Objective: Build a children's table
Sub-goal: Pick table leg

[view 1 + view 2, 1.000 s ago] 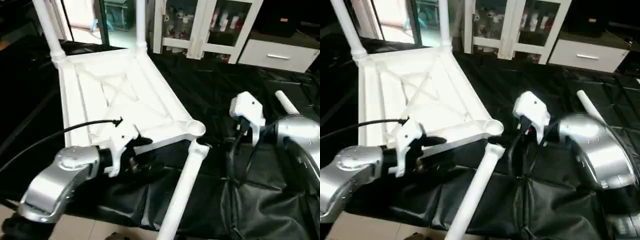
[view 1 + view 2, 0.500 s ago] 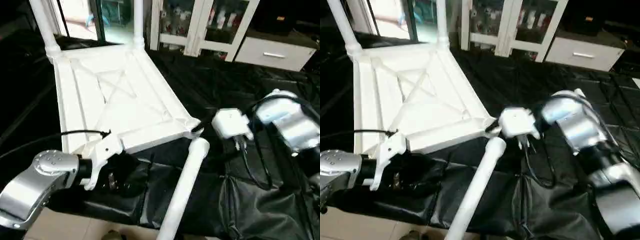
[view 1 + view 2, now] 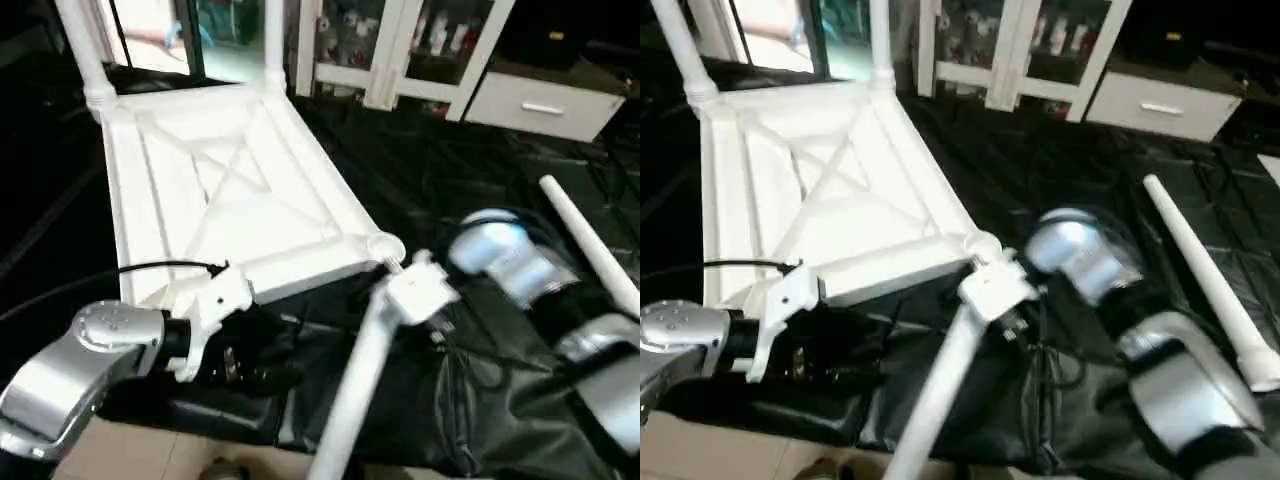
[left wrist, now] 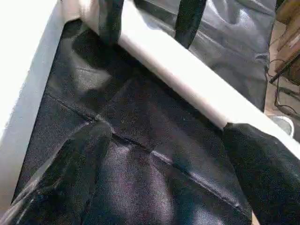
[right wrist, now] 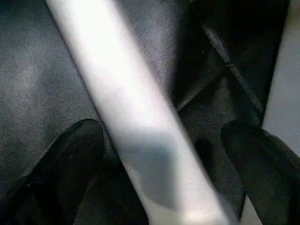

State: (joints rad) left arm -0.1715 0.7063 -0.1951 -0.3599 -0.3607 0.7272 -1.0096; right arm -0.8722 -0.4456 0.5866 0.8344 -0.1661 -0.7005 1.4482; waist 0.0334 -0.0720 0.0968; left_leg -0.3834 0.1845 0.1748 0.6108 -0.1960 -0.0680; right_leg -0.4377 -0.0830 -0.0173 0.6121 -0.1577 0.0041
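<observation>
Right gripper point(image 5: 161, 136) straddling the loose leg point(image 3: 355, 385), jaws wide on either side of the tube!

Tabletop point(image 3: 225, 190) lies upside down on the black-sheeted work table point(image 3: 450, 180), X-ribs facing up, two legs point(image 3: 82, 50) standing in its far corner sockets. The near right corner socket point(image 3: 383, 247) sits empty, with the loose leg's end just beside it and its length running out over the table's near edge. Another leg point(image 3: 1205, 285) lies flat well apart, out to the right. Left gripper point(image 4: 136, 187) hangs at the top's near edge, fingers spread wide, holding nothing. White cabinets point(image 3: 400, 50) line the back.
</observation>
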